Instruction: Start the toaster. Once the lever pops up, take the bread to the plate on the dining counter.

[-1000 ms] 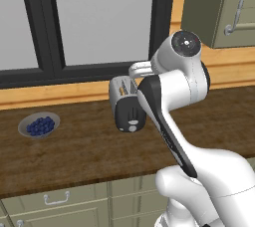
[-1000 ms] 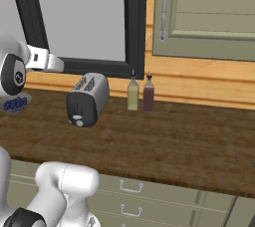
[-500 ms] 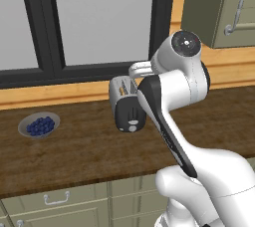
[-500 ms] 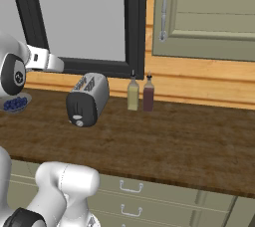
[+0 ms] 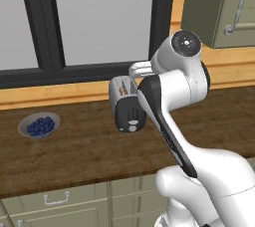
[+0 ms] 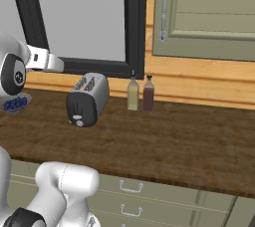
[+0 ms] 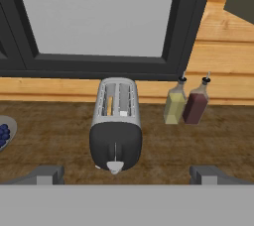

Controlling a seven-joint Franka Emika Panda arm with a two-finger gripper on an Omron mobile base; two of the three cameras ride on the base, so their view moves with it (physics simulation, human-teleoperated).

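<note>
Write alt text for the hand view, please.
A silver toaster with a black front sits centred on the brown wooden counter, a bread slice in its left slot. Two bottles stand to its right; the open gripper frames the bottom.

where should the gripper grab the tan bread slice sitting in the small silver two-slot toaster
Grip the tan bread slice by its top edge, coming straight down from above. It stands upright in the left slot of the small silver two-slot toaster, so only that thin edge is exposed; pinch across its flat faces with the open gripper.

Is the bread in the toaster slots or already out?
In. In the hand view a tan slice sits down in the left slot of the toaster; nothing sticks up above the top.
</note>
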